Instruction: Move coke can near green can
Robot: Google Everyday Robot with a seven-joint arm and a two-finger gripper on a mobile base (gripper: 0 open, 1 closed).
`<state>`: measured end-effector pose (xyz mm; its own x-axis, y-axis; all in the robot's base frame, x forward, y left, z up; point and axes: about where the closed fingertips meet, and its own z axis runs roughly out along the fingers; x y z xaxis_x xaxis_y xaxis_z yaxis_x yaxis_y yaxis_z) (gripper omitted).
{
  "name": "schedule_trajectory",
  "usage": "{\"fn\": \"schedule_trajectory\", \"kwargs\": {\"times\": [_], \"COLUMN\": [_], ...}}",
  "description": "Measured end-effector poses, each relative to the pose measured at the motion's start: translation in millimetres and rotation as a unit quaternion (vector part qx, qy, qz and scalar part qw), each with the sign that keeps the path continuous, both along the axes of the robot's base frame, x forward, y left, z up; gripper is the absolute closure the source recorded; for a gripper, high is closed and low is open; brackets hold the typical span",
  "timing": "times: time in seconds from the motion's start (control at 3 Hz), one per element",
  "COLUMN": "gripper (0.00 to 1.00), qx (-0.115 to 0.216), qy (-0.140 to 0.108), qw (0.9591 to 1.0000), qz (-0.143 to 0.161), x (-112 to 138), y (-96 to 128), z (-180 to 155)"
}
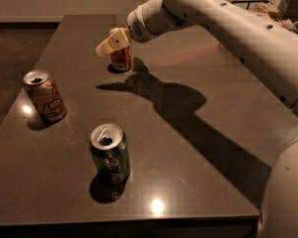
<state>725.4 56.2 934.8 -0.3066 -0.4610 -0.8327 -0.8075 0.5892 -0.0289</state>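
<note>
A dark grey tabletop (64, 187) is filling most of the view, gleaming with a few spots of light and carrying three cans. The white arm (238, 29) is stretching in from the right edge across the far half of the tabletop and sloping down toward the far left, its thick segment narrowing to a rounded wrist. It is casting a broad shadow (188, 108) that is running from the near right side up toward the farthest can.

The green can (110, 154) is standing upright near the front edge, left of centre. It is dark green with pale markings on its side, and its silver top is showing a dark opening. The gold can (44, 96), with script lettering, is standing upright by the left edge, well apart from the other two. The coke can (121, 59) is standing upright at the far side of the tabletop, well apart from the green can. It is red-orange, with a small pale patch on its side.

The gripper (111, 42), pale tan, is hanging at the end of the wrist right at the coke can's top, pointing down to the left and covering the rim from this side. It is open, but whether it is touching the can at all, I cannot tell. The arm's near part is running out of view at the right and bottom edges, and the clutter (260, 6) at the far right corner is too dim to make out.
</note>
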Motion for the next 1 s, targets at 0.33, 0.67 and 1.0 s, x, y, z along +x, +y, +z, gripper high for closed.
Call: {"fn": "schedule_trajectory", "kwargs": {"times": [0.33, 0.67, 1.0], "gripper": [0.0, 0.17, 0.39], "qx": [0.001, -0.006, -0.005], "qy": [0.003, 0.005, -0.002], "qw": [1.0, 0.9999, 0.9999], "qz": [0.0, -0.007, -0.01], "x": [13, 23, 26], "y": [9, 10, 9], "z": [-9, -18, -14]}}
